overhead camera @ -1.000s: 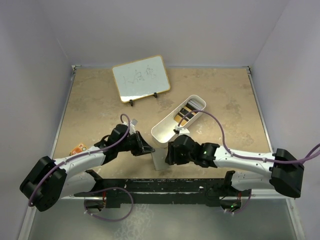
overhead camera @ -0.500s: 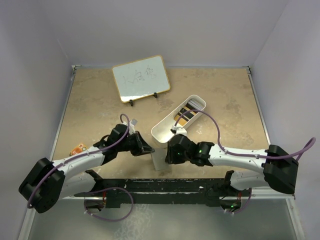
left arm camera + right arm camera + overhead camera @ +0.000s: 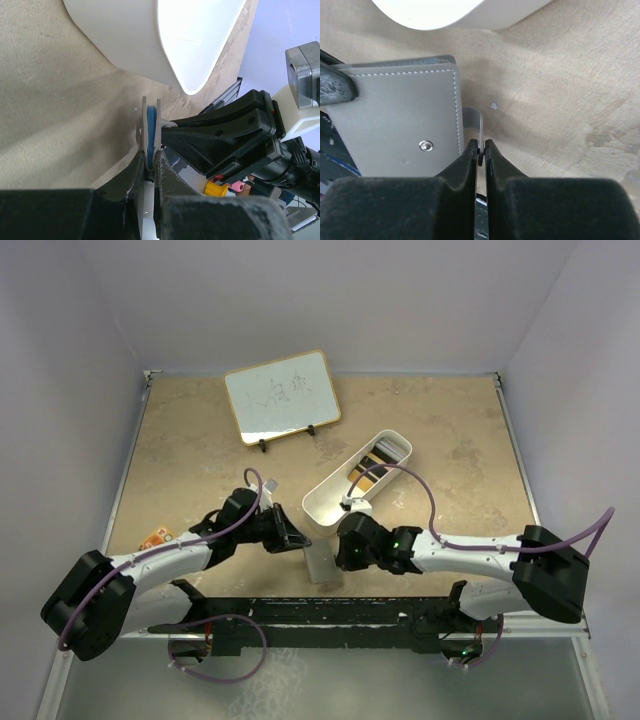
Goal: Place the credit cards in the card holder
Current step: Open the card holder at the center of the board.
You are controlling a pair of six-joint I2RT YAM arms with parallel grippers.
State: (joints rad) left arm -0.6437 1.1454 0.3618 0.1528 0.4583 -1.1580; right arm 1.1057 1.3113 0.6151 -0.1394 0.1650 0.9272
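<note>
The grey card holder (image 3: pixel 320 563) stands on edge near the table's front, held between both grippers. My left gripper (image 3: pixel 292 538) is shut on its folded edge. In the left wrist view the fingers (image 3: pixel 150 162) pinch the two grey flaps (image 3: pixel 159 125) with the light blue inside between them. My right gripper (image 3: pixel 342 550) is shut on the snap tab (image 3: pixel 472 120). The grey face (image 3: pixel 400 110) with its metal stud lies left of the gripper (image 3: pixel 480 148). The credit cards (image 3: pixel 370 472), yellow-orange and black, lie in the far end of the white tray (image 3: pixel 330 502).
The long white tray also shows close in the left wrist view (image 3: pixel 150 45) and the right wrist view (image 3: pixel 455 12). A small whiteboard (image 3: pixel 282 395) stands at the back. A little orange-brown board (image 3: pixel 155 538) lies at the left edge.
The right arm's elbow has swung left and its gripper has come down slightly. The left arm and the card holder have barely moved.
</note>
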